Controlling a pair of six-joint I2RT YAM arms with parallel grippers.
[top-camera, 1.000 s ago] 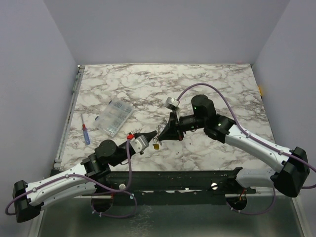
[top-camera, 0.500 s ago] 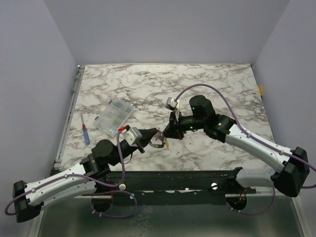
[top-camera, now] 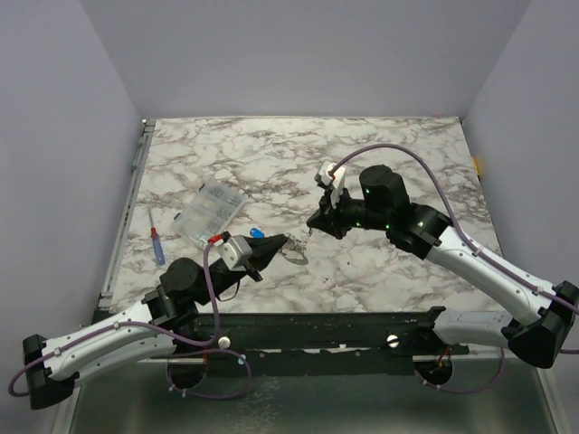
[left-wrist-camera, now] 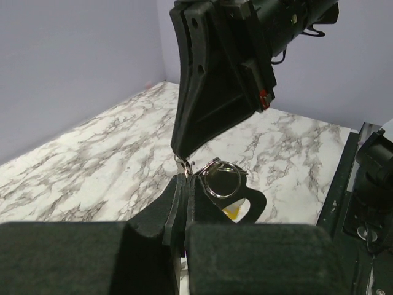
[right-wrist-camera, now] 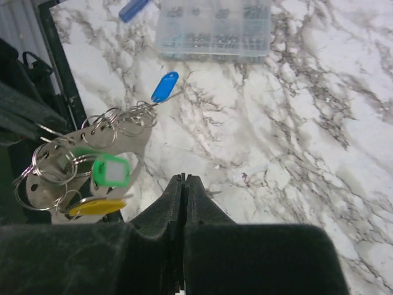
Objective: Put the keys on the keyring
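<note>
Marble-patterned and walled in pale grey, the table (top-camera: 407,154) is kept mostly bare, with the work gathered just inside the middle of its near edge. The keyring (top-camera: 293,253) is held there, lifted off the table, by the left gripper (top-camera: 280,243), whose jaws are pressed together on its edge; it appears to be offered outward so that its wire rings hang free and can be reached from the other side. The right gripper (top-camera: 315,224) is poised just beyond the keyring, pointed down at it, its jaws closed on a small thin metal piece that sticks out at the tip. A green key (right-wrist-camera: 110,171) and a yellow key (right-wrist-camera: 97,208) are seen hanging among the rings, apparently already threaded. A blue key (right-wrist-camera: 164,86) is seen at the far end of the rings; whether it is attached or merely lies on the table behind cannot be told. A clear box (top-camera: 210,215) and a screwdriver (top-camera: 157,244) are left toward the left edge, well apart from the work.
</note>
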